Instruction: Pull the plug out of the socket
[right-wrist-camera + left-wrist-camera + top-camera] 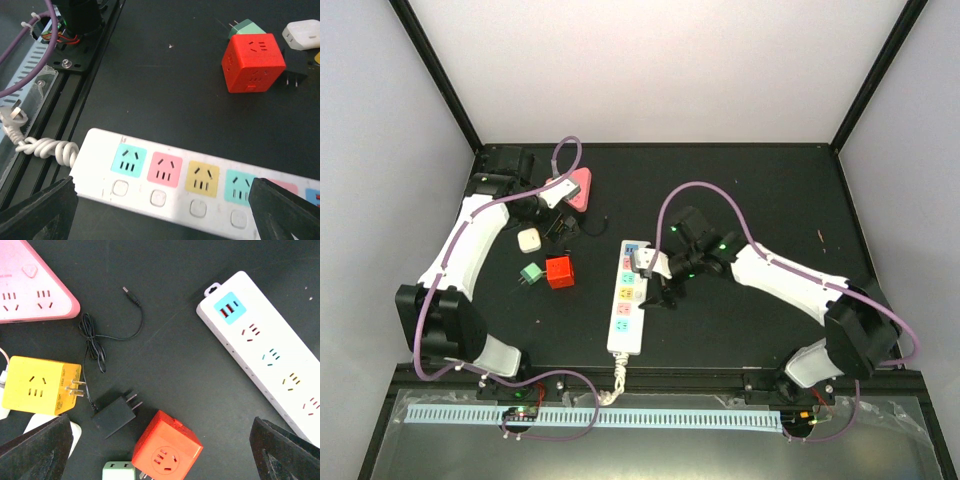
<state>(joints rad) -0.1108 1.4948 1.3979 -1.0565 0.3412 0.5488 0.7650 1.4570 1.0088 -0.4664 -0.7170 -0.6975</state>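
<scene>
While no plug shows in its pastel outlets, the socket [628,297] looks light, stiff and slick, likely to slide; pin its white body. Over it hangs the right gripper [162,212], fingers apart; the left gripper [160,452], also spread, sits well left of it.

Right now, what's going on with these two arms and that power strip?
The white power strip lies flat with no plug in any outlet that shows. A red cube adapter sits loose to its left. The left gripper hangs near the pink triangular socket block, and the right gripper hovers at the strip's right side. Both have their jaws open and hold nothing.
</scene>
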